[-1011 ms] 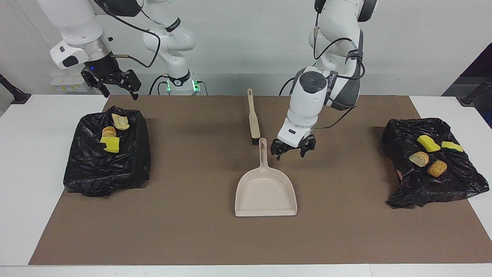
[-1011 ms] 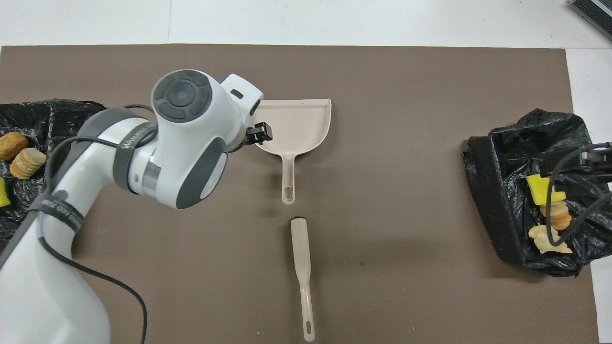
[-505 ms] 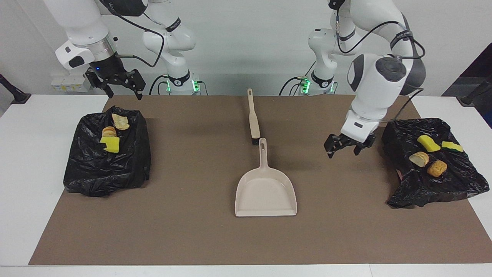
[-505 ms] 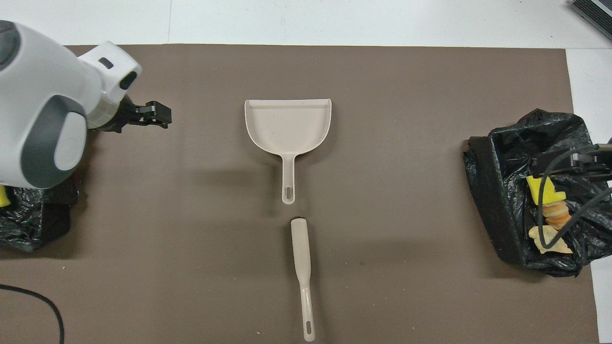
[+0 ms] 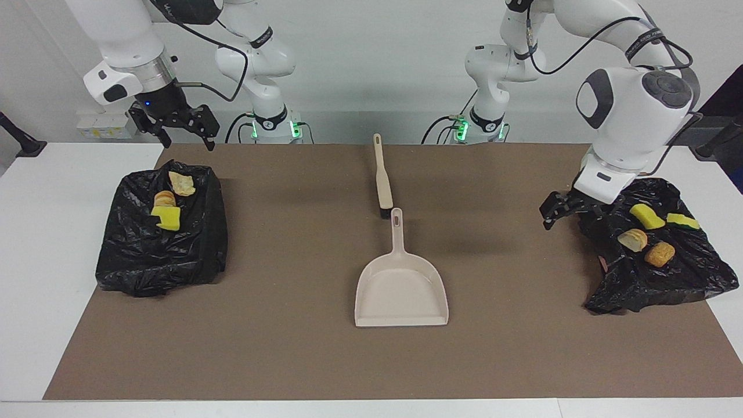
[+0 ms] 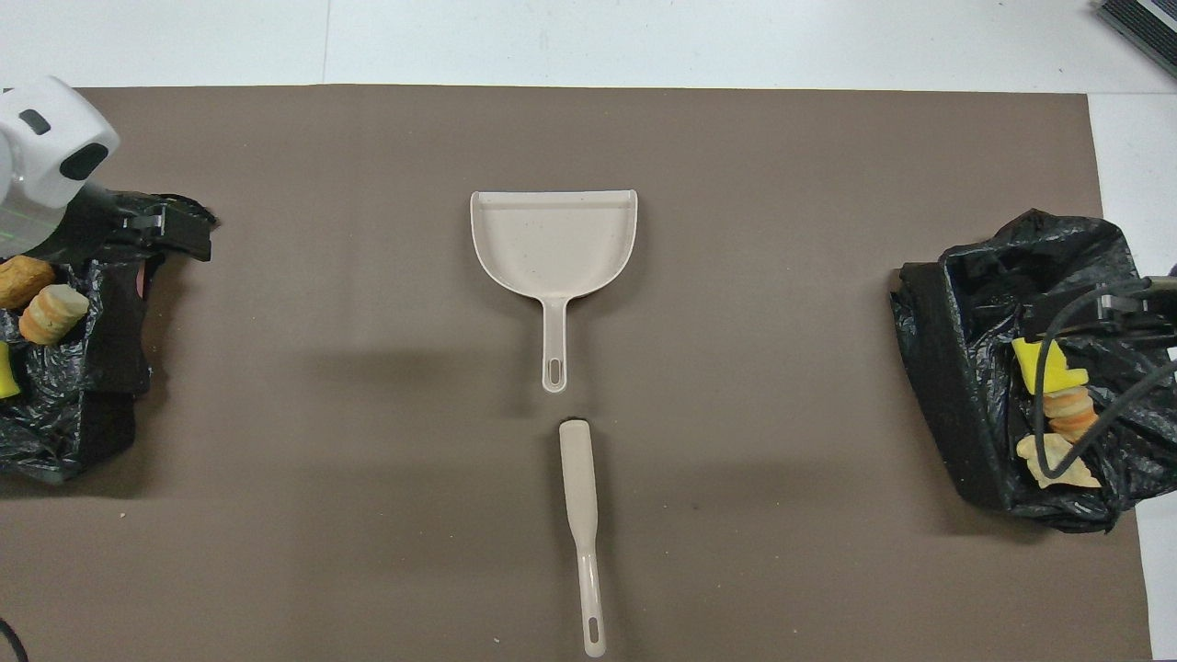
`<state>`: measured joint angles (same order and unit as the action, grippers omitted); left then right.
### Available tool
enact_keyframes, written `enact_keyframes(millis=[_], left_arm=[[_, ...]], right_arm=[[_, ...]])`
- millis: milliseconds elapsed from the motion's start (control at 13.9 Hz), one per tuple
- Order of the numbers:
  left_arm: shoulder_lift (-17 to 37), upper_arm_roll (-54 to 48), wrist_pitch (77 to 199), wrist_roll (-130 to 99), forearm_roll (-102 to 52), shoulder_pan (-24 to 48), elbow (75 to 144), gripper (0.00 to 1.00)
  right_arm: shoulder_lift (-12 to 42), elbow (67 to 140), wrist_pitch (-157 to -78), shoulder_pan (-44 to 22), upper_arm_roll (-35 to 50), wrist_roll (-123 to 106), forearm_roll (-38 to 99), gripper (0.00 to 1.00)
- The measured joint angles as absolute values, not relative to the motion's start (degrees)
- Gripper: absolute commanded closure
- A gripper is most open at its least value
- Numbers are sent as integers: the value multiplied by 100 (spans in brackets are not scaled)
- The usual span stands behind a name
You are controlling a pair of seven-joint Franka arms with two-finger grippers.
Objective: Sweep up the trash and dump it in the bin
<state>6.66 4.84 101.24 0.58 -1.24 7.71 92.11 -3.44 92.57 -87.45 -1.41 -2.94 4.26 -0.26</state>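
right claw [image 5: 181, 129]: hangs in the air over the edge of the black bag at the right arm's end, the edge facing the dustpan; fingers spread, holding nothing
bag at the right arm's end [image 5: 139, 249]: black plastic, crumpled, lying on the brown mat [image 5: 290, 348], well apart from the dustpan
trash on that bag [image 5: 167, 219]: a yellow sponge piece, a round bread slice touching it, and a pale torn chunk [image 5: 182, 183] nearer the robots
brush [image 5: 381, 180]: flat on the mat, nearer the robots than the dustpan, its dark end just beside the dustpan's handle tip
dustpan [image 5: 401, 287]: beige, empty, mid-mat, handle toward the robots
left claw [image 5: 572, 210]: in the air over the edge of the other black bag, on the side facing the dustpan; fingers spread, nothing between them
bag at the left arm's end [image 5: 667, 284]: black, crumpled, well apart from the dustpan
trash on it [image 5: 647, 216]: two yellow sponge pieces and two bread chunks [image 5: 659, 253]
surface [image 5: 35, 261]: white, showing past the mat's ends
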Motion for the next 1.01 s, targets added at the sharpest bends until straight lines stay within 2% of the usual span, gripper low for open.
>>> enact_keyframes(millis=[433,1011], left_arm=[[-75,496,9104,355,-66,771,9167,0],[-163,483,8705,384,-64,771,9065,0]], right_arm=[[-344,9257,-8745,-141,-294,426,-26,0],[-402,9205,-8745,-155,-294,424,-26,0]])
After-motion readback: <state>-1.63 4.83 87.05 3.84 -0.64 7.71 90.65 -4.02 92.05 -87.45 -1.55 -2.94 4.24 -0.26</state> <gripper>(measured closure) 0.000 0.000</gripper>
